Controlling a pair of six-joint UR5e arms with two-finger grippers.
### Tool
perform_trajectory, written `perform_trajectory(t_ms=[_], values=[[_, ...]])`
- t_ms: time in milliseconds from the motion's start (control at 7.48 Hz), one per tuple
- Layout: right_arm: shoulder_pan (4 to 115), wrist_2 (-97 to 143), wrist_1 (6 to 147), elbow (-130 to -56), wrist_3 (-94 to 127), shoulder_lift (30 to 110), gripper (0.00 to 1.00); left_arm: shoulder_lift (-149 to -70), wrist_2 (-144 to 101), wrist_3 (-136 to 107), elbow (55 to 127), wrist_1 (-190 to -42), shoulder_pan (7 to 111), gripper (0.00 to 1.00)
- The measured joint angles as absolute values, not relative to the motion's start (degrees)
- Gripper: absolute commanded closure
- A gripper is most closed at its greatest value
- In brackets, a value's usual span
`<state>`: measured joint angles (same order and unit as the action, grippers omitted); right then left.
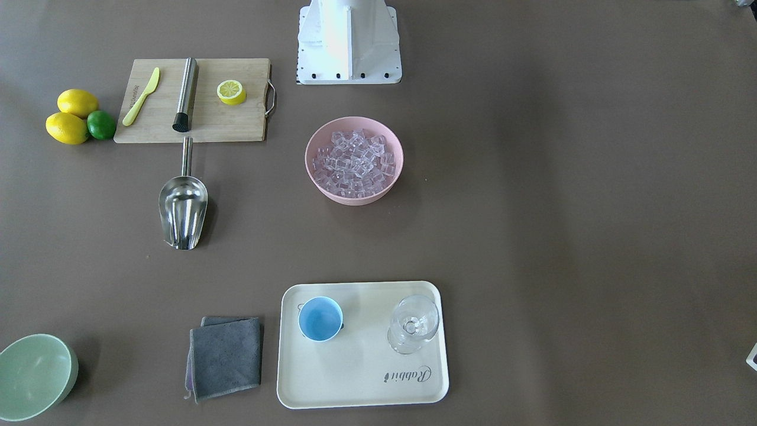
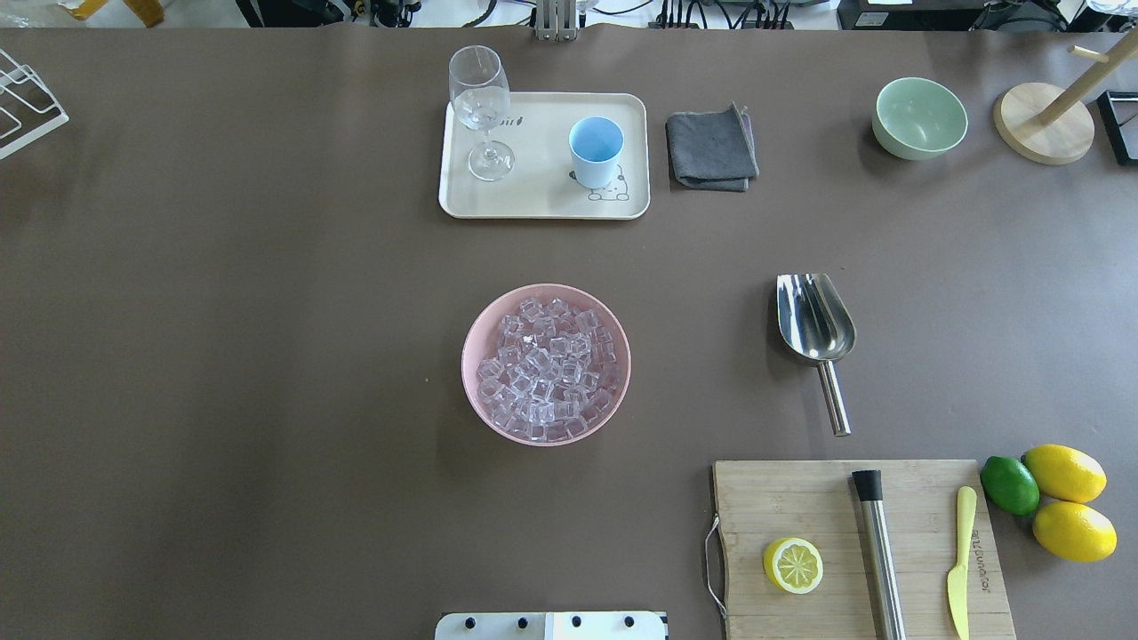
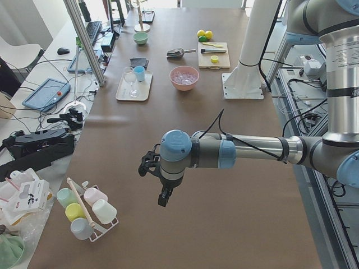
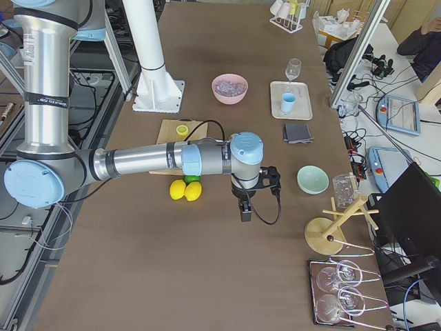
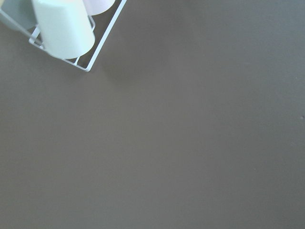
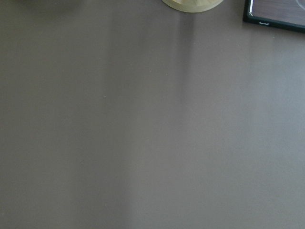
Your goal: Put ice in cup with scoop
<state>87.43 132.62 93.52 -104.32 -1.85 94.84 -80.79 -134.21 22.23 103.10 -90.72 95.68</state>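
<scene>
The ice (image 2: 545,369) fills a pink bowl (image 2: 469,342) at the table's middle. The light-blue cup (image 2: 596,149) stands upright and empty on a cream tray (image 2: 542,203) at the far side, the near side in the front view (image 1: 320,318). The steel scoop (image 2: 813,318) lies on the table right of the bowl, trough away from the robot and handle toward the cutting board. My left gripper (image 3: 164,199) hangs over bare table far to the left, near a mug rack. My right gripper (image 4: 244,214) hangs far to the right. I cannot tell whether either is open or shut.
A stemmed glass (image 2: 481,107) shares the tray. A grey cloth (image 2: 711,149) and a green bowl (image 2: 919,117) lie right of it. A cutting board (image 2: 858,547) holds a lemon half, a steel cylinder and a yellow knife; lemons and a lime (image 2: 1009,484) lie beside it.
</scene>
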Motion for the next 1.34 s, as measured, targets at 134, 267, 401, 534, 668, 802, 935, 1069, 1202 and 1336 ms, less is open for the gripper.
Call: perform_trajectory(t_ms=[134,267,401,534,668,802,935,1069,1202,1336], values=[[85.33,132.70,93.55,-106.23,-1.16,94.83,0.00,-80.89,-134.17,22.29,103.10,-93.34,93.36,0.02],[82.31,132.68,93.55,-108.66,2.38,94.72,0.00,-80.93,-134.14,22.31,103.11,-95.26,91.65,0.02],[78.60,132.65,93.57,-111.19,7.97,94.01,0.00,-81.08,-134.13,22.32,103.00,-97.02,89.78,0.02],[74.07,132.63,93.59,-113.46,14.77,92.63,0.00,-81.61,-134.03,22.28,102.58,-100.21,87.18,0.02],[68.99,132.53,93.59,-115.12,21.74,90.58,0.00,-82.61,-133.57,22.21,101.79,-103.53,84.69,0.02],[63.68,132.10,93.54,-116.18,28.32,88.11,0.00,-84.18,-133.09,22.13,101.23,-106.19,82.47,0.02],[57.83,129.94,93.01,-116.68,34.50,85.48,0.00,-85.55,-132.07,22.09,100.95,-109.03,80.18,0.02],[51.52,125.85,91.52,-116.88,40.86,83.52,0.00,-86.46,-129.95,22.07,100.99,-112.94,77.18,0.02],[46.45,122.73,89.22,-116.93,46.47,82.62,0.00,-86.95,-127.98,22.06,101.01,-117.66,74.69,0.02],[42.85,121.05,87.47,-116.88,50.25,82.29,0.00,-87.27,-127.05,22.02,100.97,-121.02,72.90,0.02]])
